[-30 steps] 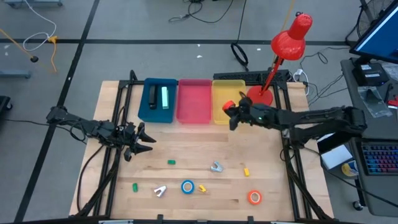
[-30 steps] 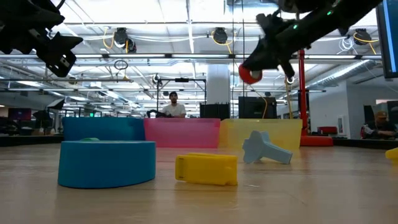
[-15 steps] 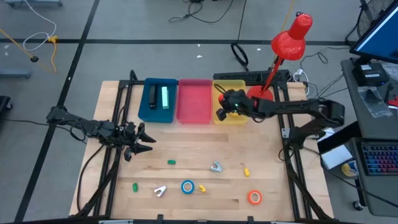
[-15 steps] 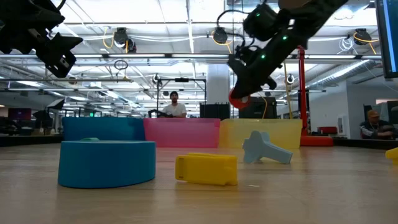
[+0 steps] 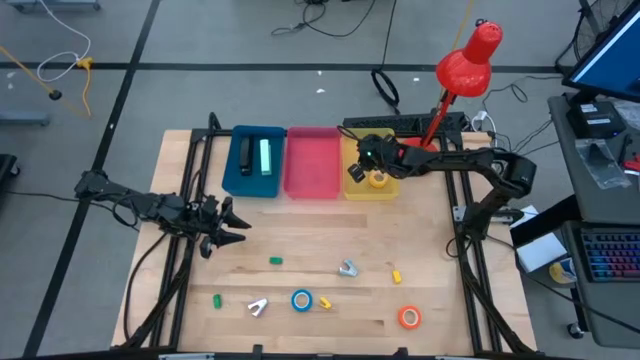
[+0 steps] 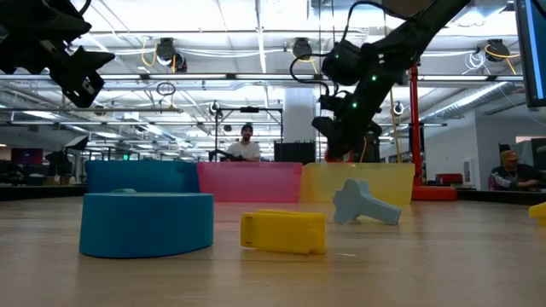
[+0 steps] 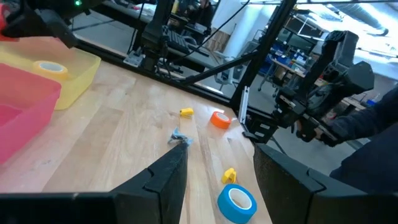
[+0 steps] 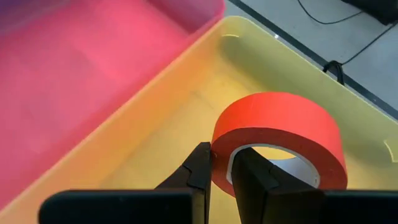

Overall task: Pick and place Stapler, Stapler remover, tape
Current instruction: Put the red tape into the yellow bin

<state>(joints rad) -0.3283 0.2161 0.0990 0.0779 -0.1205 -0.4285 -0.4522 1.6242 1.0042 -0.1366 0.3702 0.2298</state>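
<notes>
Red tape roll (image 8: 280, 134) pinched by right end effector (image 8: 221, 163) above yellow bin (image 8: 155, 143).

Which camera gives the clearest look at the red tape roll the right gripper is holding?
The right wrist view: the red tape roll fills it, pinched through its wall by the right gripper over the yellow bin. In the high and low views the gripper mostly hides it; the left wrist view misses it.
</notes>
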